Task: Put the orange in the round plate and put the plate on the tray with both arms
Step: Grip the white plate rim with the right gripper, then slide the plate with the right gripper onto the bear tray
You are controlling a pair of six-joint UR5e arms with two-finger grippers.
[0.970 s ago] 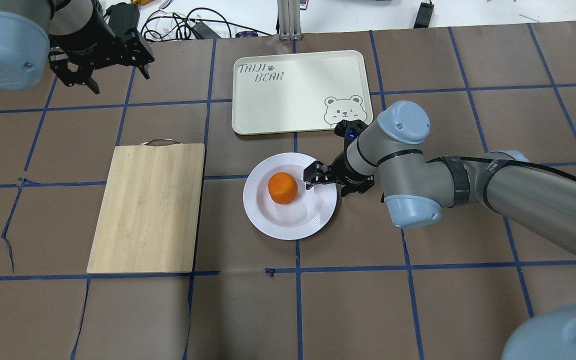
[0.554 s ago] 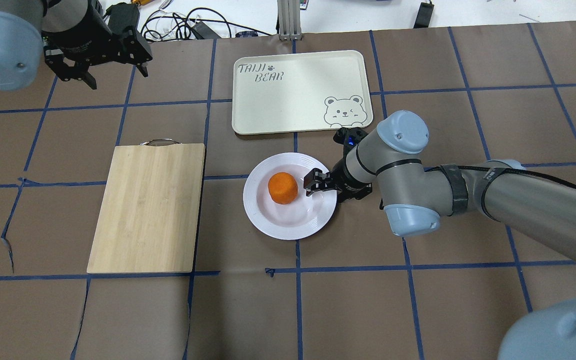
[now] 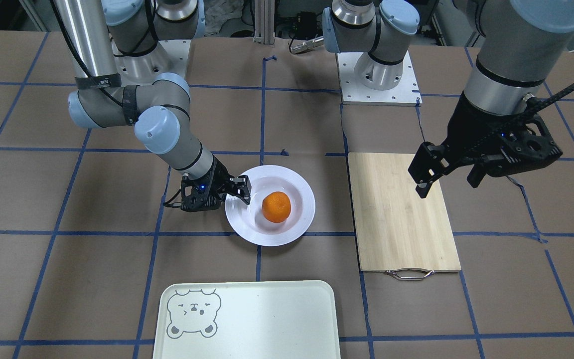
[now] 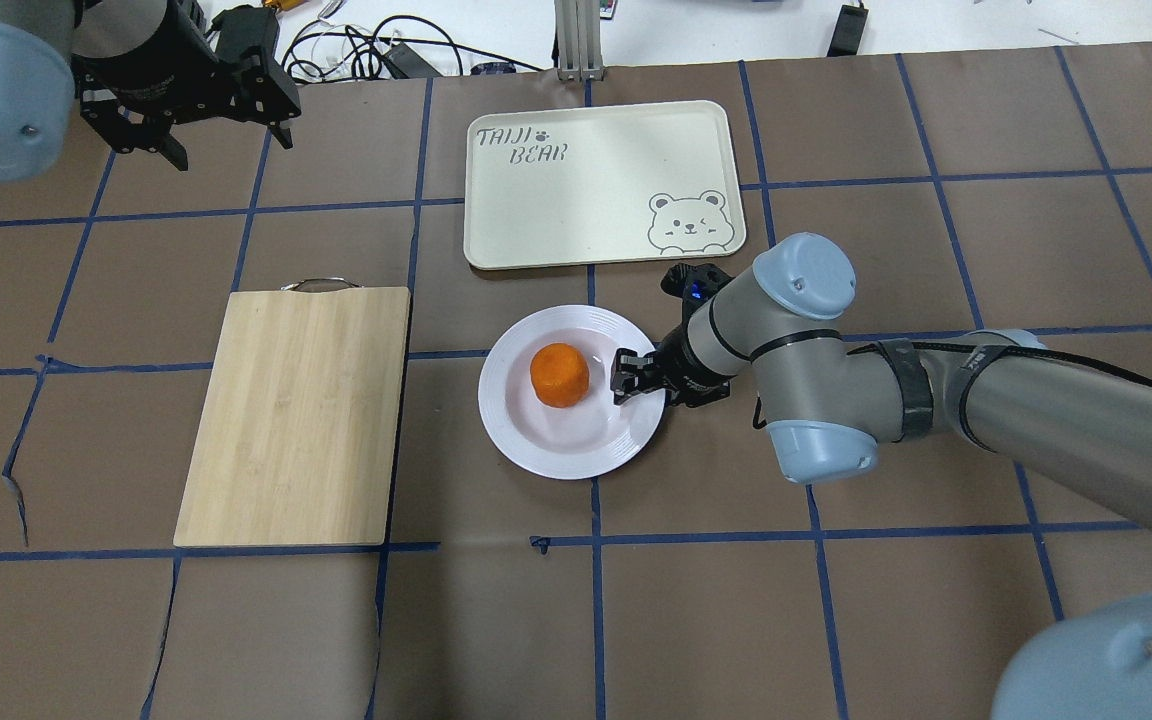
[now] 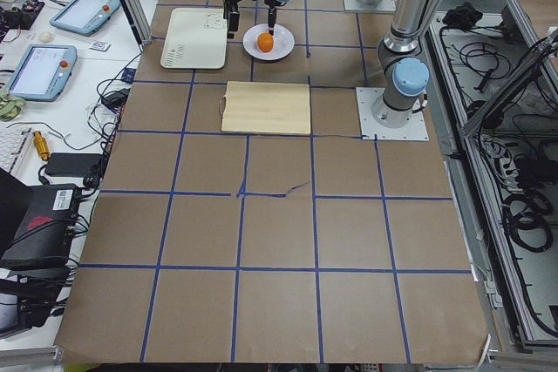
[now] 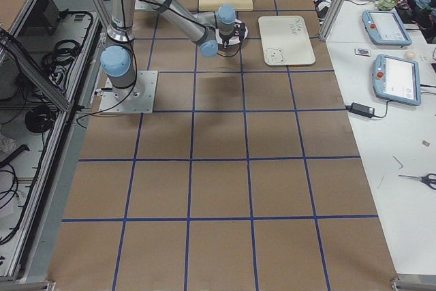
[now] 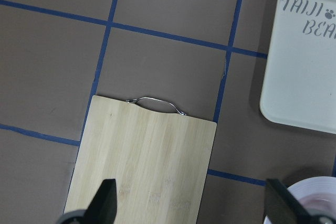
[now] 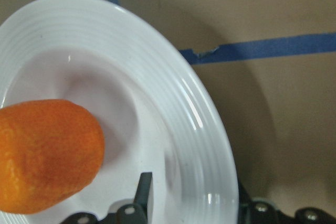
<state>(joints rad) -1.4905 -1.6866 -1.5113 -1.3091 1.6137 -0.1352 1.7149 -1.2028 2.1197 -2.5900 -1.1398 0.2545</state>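
The orange (image 4: 559, 375) (image 3: 275, 207) lies in the sunken centre of the round plate (image 4: 546, 450) (image 3: 297, 187), which rests on the table just in front of the tray (image 4: 601, 185) (image 3: 267, 319). My right gripper (image 4: 639, 380) (image 3: 239, 197) is closing on the plate's right rim. One finger (image 8: 144, 192) presses inside the rim beside the orange (image 8: 47, 153), the other sits under the plate (image 8: 173, 108) edge. My left gripper (image 4: 231, 148) (image 3: 446, 185) hangs open and empty, high above the far left of the table.
A bamboo board (image 4: 296, 415) (image 3: 401, 209) (image 7: 147, 166) with a metal handle lies left of the plate, under the left gripper's view. Cables and devices crowd the table's far edge (image 4: 366, 50). Blue tape lines cross the brown table cover.
My right gripper dropped lower and narrowed onto the plate's right rim. The plate with the orange slid slightly left. My left gripper drifted a little higher.
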